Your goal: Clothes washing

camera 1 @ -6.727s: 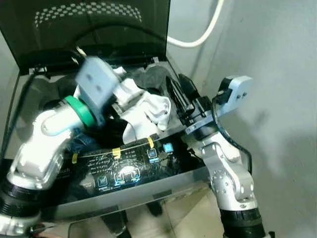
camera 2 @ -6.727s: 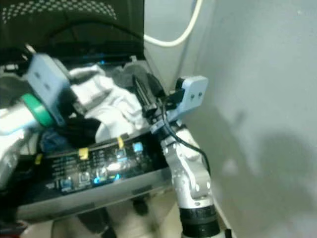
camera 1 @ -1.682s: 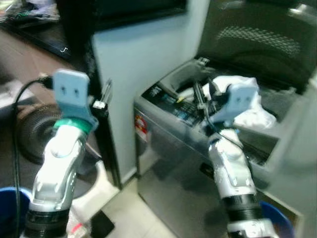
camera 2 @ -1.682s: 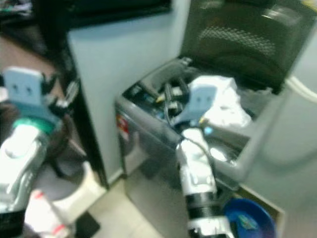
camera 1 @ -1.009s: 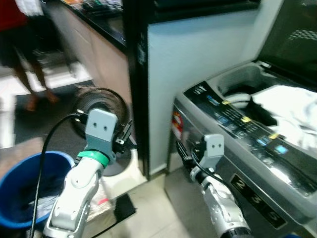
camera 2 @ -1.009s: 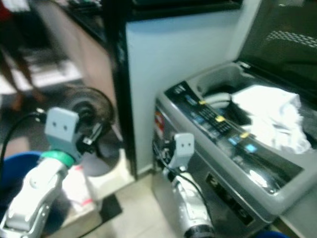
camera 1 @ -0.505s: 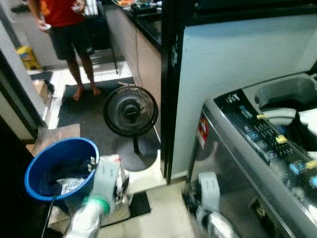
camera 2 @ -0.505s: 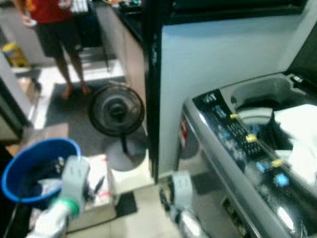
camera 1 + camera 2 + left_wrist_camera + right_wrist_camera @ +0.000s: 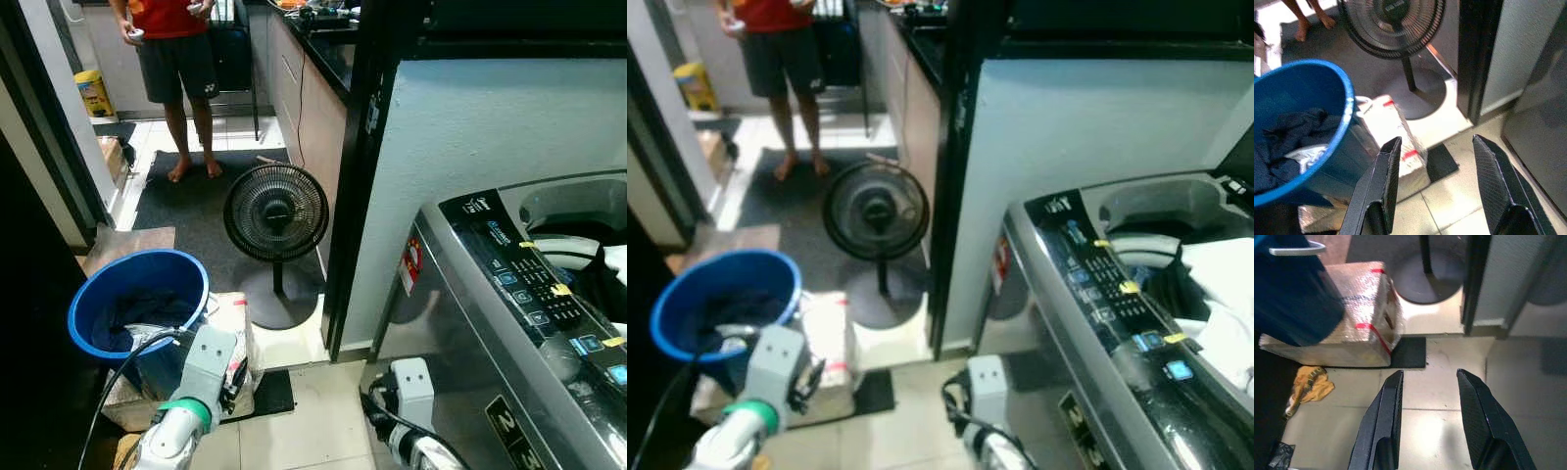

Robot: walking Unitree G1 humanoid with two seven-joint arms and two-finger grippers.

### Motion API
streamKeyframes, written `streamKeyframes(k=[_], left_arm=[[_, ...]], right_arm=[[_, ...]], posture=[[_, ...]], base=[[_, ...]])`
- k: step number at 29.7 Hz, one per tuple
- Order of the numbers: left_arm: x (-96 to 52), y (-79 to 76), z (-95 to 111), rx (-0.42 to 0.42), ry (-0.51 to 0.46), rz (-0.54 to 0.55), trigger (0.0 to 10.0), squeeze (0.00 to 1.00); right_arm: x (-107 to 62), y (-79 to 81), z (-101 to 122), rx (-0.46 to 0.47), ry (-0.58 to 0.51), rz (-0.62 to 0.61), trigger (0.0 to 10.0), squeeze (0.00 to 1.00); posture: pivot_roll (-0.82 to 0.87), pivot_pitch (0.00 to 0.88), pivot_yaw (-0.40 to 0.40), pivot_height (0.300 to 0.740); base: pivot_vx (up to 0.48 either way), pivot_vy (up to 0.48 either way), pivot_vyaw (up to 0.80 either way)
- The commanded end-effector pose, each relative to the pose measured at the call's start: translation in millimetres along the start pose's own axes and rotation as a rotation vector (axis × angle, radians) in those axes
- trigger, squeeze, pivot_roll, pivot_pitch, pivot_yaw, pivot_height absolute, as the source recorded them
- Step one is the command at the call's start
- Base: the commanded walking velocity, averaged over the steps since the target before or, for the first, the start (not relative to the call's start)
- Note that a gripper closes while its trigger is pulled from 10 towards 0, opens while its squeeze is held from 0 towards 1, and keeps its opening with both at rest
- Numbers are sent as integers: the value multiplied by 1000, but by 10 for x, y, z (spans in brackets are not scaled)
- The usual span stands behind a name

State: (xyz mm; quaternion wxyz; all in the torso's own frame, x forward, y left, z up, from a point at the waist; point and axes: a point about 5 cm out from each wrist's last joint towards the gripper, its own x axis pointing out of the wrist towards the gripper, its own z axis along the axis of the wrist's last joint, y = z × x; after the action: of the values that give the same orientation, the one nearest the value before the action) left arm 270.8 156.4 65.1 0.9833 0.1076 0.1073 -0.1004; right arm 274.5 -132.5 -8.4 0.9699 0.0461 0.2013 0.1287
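Two grippers hang low and empty right now — the left gripper (image 9: 1432, 196) with its fingers spread wide over the tiles, the right gripper (image 9: 1432, 423) likewise parted above the floor beside the washer (image 9: 509, 323). More laundry waits in the blue bucket (image 9: 93, 304), which sits on top of a wrapped box (image 9: 1342, 318), near the fan (image 9: 275, 212). Dark clothes (image 9: 1288, 142) lie inside it; some white ones (image 9: 1229, 284) are already in the washer's open top.

To do this well, I'd say the left arm should come in over the bucket's rim from above, fingers wide, and bite deep into the dark bundle rather than pinching an edge — and keep clear of the fan cage.

Hard to judge how full the bucket is, since its wall hides the bottom. A person (image 9: 176, 49) stands at the far end of the room, cut off at the chest. The washer drum is mostly out of frame.
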Motion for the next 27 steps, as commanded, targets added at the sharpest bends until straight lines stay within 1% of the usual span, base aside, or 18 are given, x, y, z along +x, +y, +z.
streamKeyframes(k=[1,8,15,16,22,24,27], left_arm=[[-10,-9,-72,13,19,-3,10000,0],[-14,-16,-139,7,26,5,10000,0],[-13,-19,-147,28,21,3,10000,0],[-8,-23,-148,42,15,0,10000,0],[-2,-35,-155,46,10,1,10000,0],[-4,-30,-150,-18,7,9,10000,0],[-5,-17,-137,-23,-4,18,10000,0]], right_arm=[[1,34,-34,4,6,9,10000,0],[9,46,-45,-3,6,14,10000,0],[5,45,-53,-2,7,13,10000,0],[6,46,-53,-2,6,14,10000,0],[9,49,-53,-2,3,15,10000,0],[12,51,-50,-3,2,16,10000,0],[13,51,-50,-4,2,17,10000,0]], posture=[[78,0,12,740],[78,4,9,740],[78,5,8,740],[77,5,8,740],[77,4,6,740],[77,4,6,740],[77,4,6,740]], base=[[0,0,0],[0,0,0],[0,0,0],[0,-480,0],[0,-446,0],[0,0,0],[0,0,0]])
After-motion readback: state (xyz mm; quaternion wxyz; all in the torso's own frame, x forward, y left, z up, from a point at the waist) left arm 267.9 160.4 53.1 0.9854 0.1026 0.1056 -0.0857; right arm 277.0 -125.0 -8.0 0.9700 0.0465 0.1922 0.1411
